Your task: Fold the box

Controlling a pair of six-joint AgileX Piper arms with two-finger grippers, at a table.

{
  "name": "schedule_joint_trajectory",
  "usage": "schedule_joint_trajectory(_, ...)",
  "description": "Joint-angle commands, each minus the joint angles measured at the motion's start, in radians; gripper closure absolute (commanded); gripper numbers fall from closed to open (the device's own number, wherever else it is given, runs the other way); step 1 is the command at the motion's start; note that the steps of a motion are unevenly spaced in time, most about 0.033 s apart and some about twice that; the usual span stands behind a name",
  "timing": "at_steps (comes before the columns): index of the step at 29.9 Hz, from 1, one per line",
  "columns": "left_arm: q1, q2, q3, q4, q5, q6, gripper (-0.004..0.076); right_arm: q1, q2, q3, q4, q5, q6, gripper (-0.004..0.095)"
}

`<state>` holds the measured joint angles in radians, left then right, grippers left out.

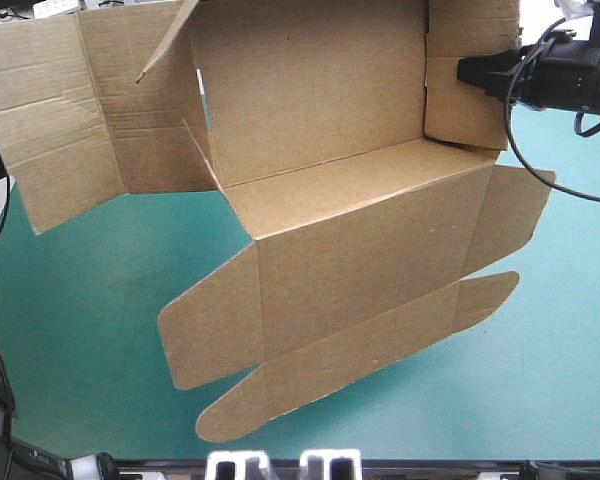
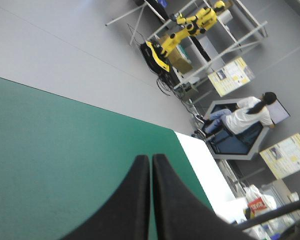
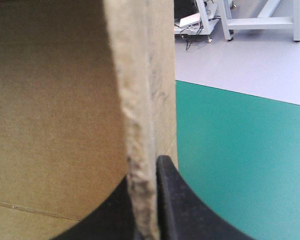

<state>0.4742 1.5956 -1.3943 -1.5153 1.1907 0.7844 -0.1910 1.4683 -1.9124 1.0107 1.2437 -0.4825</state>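
Grips the box (image 1: pixel 320 100) with the right gripper (image 1: pixel 468 72) at the far right of the table. Clamped on the upright right side wall (image 1: pixel 465 110), with black fingers (image 3: pixel 177 205) all but together and the board pinched between (plain in the right wrist view, with the pale cut edge rising straight from the fingertips and the teal-green cover (image 3: pixel 240 165) beyond).

Holds the brown sheet lifted and half opened, mostly above the table's far half. Cannot tell from above whether touching the cover anywhere.

From the far side toward the near edge:
- a broad back panel (image 1: pixel 280 60) standing up;
- a floor panel (image 1: pixel 350 185) at its foot;
- the lid panel (image 1: pixel 365 270) sloping on toward the near edge, with a loose side flap (image 1: pixel 205 325) on its left and another (image 1: pixel 510 215) on its right;
- last, a narrow tuck strip (image 1: pixel 360 355) with a rounded tab (image 1: pixel 230 410) at the left end and one (image 1: pixel 485 298) at the right.

To the left, fans out in flat, creased panels (image 1: pixel 50 130) toward the table's far-left corner.

Carries the left gripper (image 2: pixel 151 159) closed on nothing — fingers met in one pointed arch above bare cover, close to a table edge.
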Motion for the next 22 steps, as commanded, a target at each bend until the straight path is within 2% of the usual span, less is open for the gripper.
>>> schedule_joint_trajectory(1, -0.08, -0.073, -0.034, -0.096, 0.112, 0.005, 0.0718, 0.01, -0.036, -0.029, 0.092, 0.012, -0.001, 0.0931)
schedule_joint_trajectory(6, -0.18, -0.121, -0.034, -0.128, 0.112, 0.011, 0.0718, 0.07, -0.029, -0.029, 0.015, 0.012, -0.015, 0.0931)
schedule_joint_trajectory(9, -0.21, -0.151, -0.034, -0.14, 0.112, 0.011, 0.0718, 0.086, -0.014, -0.029, 0.01, 0.007, -0.015, 0.0931)
schedule_joint_trajectory(19, -0.216, -0.256, -0.034, -0.07, 0.105, -0.053, 0.0718, 0.103, 0.034, -0.029, -0.005, -0.085, -0.015, 0.093)
schedule_joint_trajectory(22, -0.216, -0.288, -0.034, -0.046, 0.105, -0.07, 0.0718, 0.128, 0.049, -0.029, -0.056, -0.124, -0.013, 0.0928)
